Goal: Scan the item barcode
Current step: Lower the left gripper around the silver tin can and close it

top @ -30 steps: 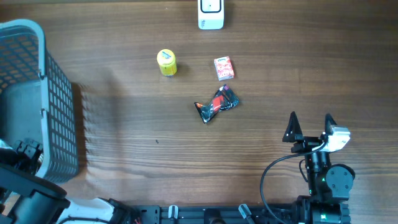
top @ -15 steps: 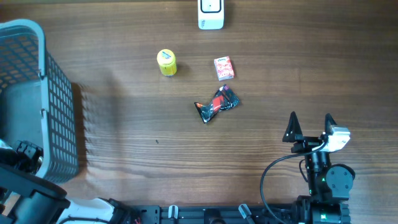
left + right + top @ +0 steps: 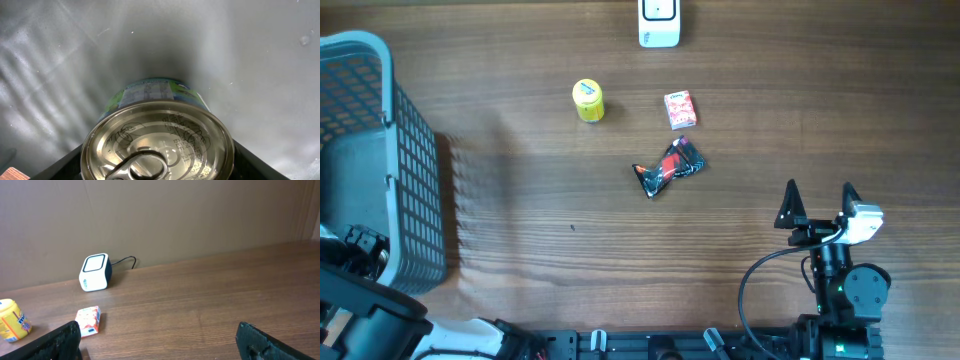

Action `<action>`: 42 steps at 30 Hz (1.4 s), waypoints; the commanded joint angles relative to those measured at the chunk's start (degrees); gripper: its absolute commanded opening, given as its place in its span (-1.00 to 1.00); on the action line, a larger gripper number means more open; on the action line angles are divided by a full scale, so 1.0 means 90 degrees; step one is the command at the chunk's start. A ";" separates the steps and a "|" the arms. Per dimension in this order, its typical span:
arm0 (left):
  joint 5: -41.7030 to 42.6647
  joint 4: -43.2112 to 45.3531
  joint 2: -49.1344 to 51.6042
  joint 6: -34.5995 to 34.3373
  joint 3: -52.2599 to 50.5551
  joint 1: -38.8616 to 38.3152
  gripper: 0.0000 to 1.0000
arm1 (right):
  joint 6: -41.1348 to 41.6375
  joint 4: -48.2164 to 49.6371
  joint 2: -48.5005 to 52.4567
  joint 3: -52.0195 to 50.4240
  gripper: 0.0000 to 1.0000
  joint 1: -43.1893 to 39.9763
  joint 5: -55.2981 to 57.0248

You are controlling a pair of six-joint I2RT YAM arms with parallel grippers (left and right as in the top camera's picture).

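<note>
Tin can (image 3: 160, 132), pull-tab top toward the camera, sits inside the grey basket (image 3: 260, 55), gripped at its sides by the left end effector (image 3: 157, 152). The can's label print is too blurred to read. The right end effector (image 3: 818, 190) gapes wide, empty. On the counter (image 3: 540, 250) ahead of it lie a wrapper (image 3: 668, 167), small box (image 3: 679, 109), yellow tub (image 3: 588, 101) and white scanner (image 3: 659, 22).

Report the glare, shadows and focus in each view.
Left wrist: the can has a glaring, reflective lid, a dark shadow pools behind it, and light streaks the basket floor. Overhead: even light, sharp; the basket throws a lattice shadow onto the table. Right wrist: soft light, scanner in focus.
</note>
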 commanded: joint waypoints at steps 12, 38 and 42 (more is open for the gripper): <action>0.0034 0.0056 0.0083 -0.0090 0.0882 -0.1035 0.36 | 0.0041 0.0019 0.0010 -0.0007 1.00 0.0032 0.0000; 0.0053 -0.0034 0.0022 -0.0403 0.1955 -0.1615 0.30 | 0.0044 0.0019 0.0010 -0.0007 1.00 0.0032 0.0000; 0.0350 -0.0032 -0.0070 -0.0415 0.2181 -0.1615 0.31 | 0.0041 0.0019 0.0010 -0.0007 1.00 0.0032 0.0000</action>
